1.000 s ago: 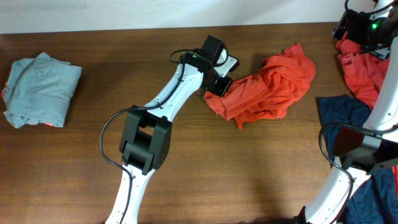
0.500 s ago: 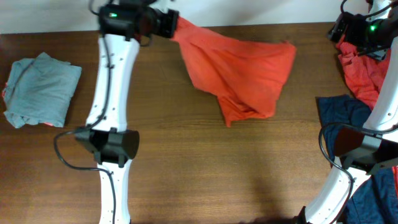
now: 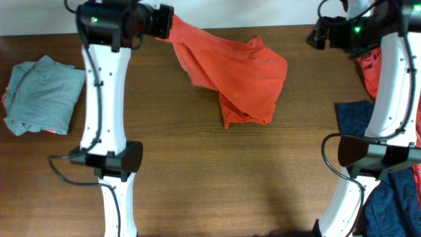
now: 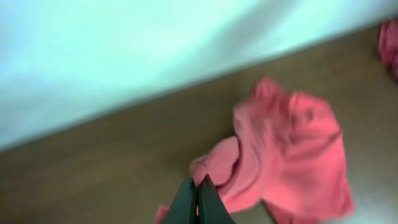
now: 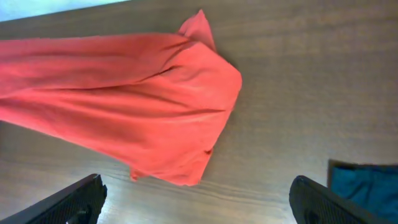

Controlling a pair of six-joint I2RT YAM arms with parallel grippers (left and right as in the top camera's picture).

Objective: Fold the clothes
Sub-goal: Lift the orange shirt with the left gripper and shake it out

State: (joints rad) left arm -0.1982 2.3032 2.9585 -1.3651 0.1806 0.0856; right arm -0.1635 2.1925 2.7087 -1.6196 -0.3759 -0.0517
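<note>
the orange-red t-shirt (image 3: 233, 76) isn't flat at all right now, it's one long rumpled drape. one corner is lifted up at the far edge of the table (image 3: 197, 178), left of centre. from there the cloth slopes down to the right and bunches into thick folds on the wood in the far middle. a narrower tail of it points toward the near side.

the left gripper (image 3: 168, 23) has its jaws pressed tight together, pinching that raised corner. the left wrist view is pretty blurry, but you can see the dark fingers (image 4: 186, 202) meeting in a point with a fold of the fabric right at the tips.

the right gripper (image 3: 318, 37) is off at the far right of the table, well apart from the shirt. it's spread as wide as it goes with nothing between the jaws. in its own wrist view the fingertips (image 5: 71, 202) sit at the two bottom corners, with the shirt lying on the wood beyond them.

other stuff: a pale grey-green garment (image 3: 43, 95) sits in a folded bundle at the left side. a red garment (image 3: 368, 69) and a navy garment (image 3: 352, 122) are piled at the right edge.
</note>
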